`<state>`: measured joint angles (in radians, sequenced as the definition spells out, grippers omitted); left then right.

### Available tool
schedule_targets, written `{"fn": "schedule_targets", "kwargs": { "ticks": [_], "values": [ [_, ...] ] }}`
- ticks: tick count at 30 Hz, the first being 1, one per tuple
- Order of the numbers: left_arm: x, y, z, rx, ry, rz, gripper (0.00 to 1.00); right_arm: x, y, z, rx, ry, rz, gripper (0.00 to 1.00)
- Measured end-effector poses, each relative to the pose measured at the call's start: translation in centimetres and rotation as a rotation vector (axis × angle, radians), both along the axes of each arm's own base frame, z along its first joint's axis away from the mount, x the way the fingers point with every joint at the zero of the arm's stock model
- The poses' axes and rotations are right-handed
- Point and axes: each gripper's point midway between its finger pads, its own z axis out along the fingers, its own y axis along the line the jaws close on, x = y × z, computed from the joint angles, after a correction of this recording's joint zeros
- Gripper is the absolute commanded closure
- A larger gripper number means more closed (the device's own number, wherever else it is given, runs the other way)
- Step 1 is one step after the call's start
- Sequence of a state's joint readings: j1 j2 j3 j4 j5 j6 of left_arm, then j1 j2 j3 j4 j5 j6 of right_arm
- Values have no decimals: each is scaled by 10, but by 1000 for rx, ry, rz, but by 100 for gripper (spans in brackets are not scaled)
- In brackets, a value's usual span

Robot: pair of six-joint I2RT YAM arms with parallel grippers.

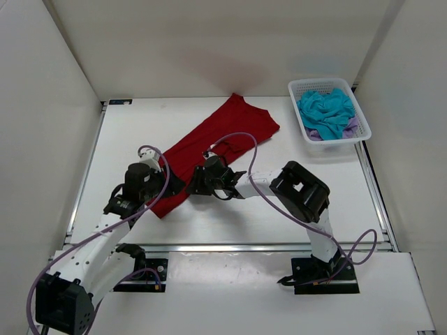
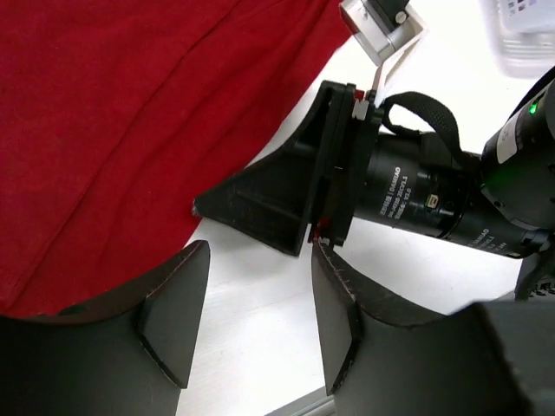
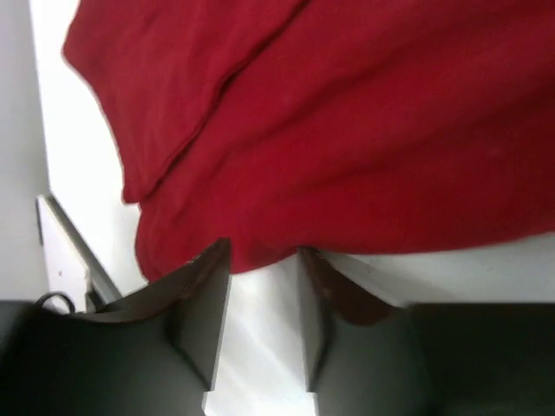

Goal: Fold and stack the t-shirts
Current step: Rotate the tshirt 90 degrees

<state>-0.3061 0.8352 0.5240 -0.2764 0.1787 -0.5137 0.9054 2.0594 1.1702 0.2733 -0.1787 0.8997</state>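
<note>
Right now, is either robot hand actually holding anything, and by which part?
Nothing looks held. The right gripper is open at the red t-shirt's edge, with table showing between its jaws. The left gripper is open too, gripping nothing.

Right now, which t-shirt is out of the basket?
The red t-shirt: it lies spread diagonally on the table, while the teal t-shirt and the lavender t-shirt sit crumpled in the white basket.

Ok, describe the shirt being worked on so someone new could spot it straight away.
Start at the white table. The red t-shirt lies spread diagonally across its middle. It's the only shirt outside the white basket, which holds a teal shirt.
</note>
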Motion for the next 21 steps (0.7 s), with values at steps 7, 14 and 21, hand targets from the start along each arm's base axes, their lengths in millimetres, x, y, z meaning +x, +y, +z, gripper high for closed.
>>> {"fn": "schedule_targets", "kwargs": {
  "ticks": [7,14,21],
  "values": [
    [1,-4,0,-7,2,-8,41,12,-2,-10,-3,25,-39,100],
    [-5,-20,-9,11,22,-61,41,-8,-128,-13,-58,62,-81,100],
    [-42,-58,-51,87,108,-219,39,-24,-268,-1,-180,31,-238,51]
  ]
}}
